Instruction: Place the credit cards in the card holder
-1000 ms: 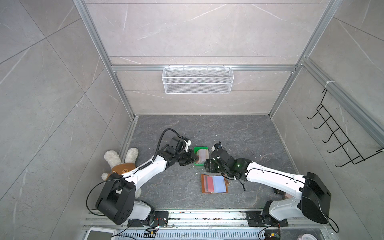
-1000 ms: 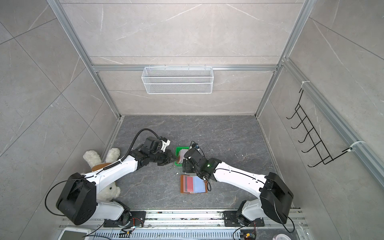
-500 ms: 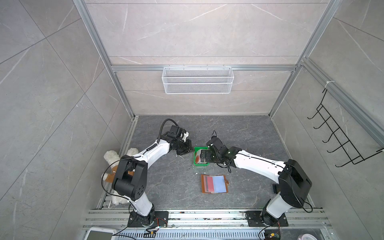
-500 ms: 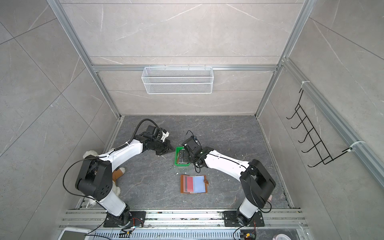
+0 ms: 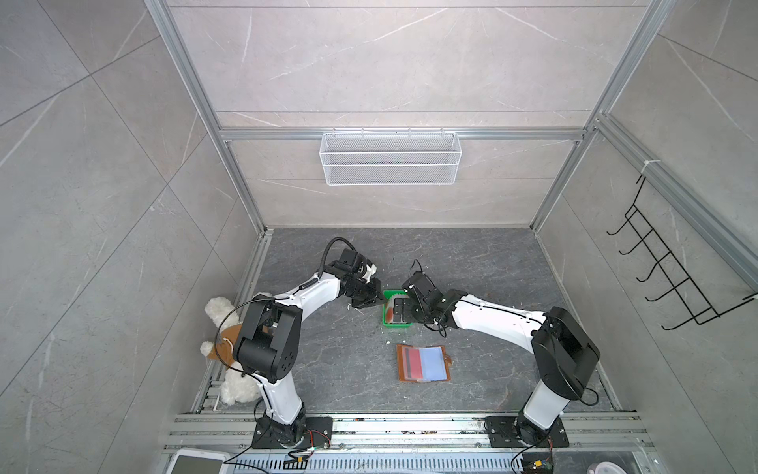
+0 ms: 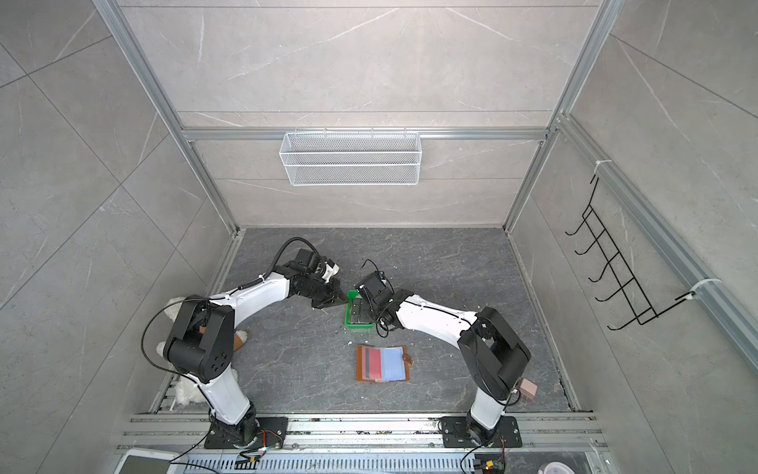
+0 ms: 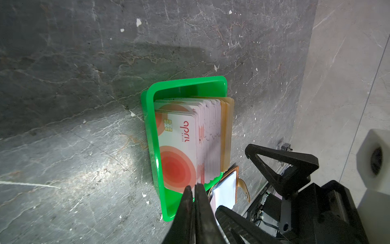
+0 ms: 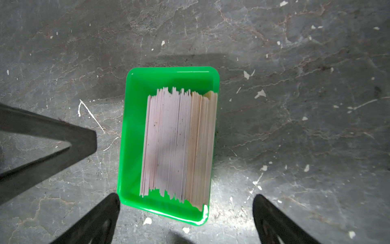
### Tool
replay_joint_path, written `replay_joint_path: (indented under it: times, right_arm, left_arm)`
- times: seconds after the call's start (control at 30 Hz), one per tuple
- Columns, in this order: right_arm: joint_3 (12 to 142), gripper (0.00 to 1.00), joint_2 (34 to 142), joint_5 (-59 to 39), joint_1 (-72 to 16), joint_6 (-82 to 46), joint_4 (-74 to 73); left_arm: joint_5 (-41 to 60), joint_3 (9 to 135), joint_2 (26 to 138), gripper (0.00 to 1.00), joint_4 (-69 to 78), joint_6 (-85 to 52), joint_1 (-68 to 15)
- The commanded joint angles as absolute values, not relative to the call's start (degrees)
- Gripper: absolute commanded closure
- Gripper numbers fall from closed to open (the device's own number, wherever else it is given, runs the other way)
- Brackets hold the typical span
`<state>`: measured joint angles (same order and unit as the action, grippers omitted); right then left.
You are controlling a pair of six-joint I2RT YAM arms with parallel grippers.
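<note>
Right wrist view showed my right pincer (image 8: 186, 199) spread wide above one green tray (image 8: 130, 135) holding one stack of credit cards (image 8: 179, 143) on edge. My left pincer (image 7: 194, 190) was pressed together just beside it. One card holder (image 5: 434, 363) lay open on the tabletop (image 5: 348, 369) nearby.

The dark grey stone desk (image 5: 471, 266) carries a green tray (image 8: 128, 135) near its middle. An open card holder (image 5: 422, 363) lies flat near the tray, on its arm-base side, not touching it. White flecks (image 8: 260, 94) lie scattered around the tray. A plush toy (image 5: 217, 305) lies well to the tray's left, at the desk's edge.
</note>
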<state>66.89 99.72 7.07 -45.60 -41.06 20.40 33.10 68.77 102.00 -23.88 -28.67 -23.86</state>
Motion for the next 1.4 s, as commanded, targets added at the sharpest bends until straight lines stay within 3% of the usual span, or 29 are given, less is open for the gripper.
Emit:
replay_joint_path:
  times: [0.0, 1.37]
  right_arm:
    - [68.98, 0.01, 101.30, 7.94, -45.27, -40.80, 20.16]
    - [72.34, 0.01, 109.89, 6.65, -44.30, -40.29, 19.42]
  left_arm:
    - [35.20, 70.84, 103.40, 0.91, -23.22, -27.93, -23.74]
    - [35.03, 72.80, 110.13, 0.90, -25.73, -28.56, -24.57]
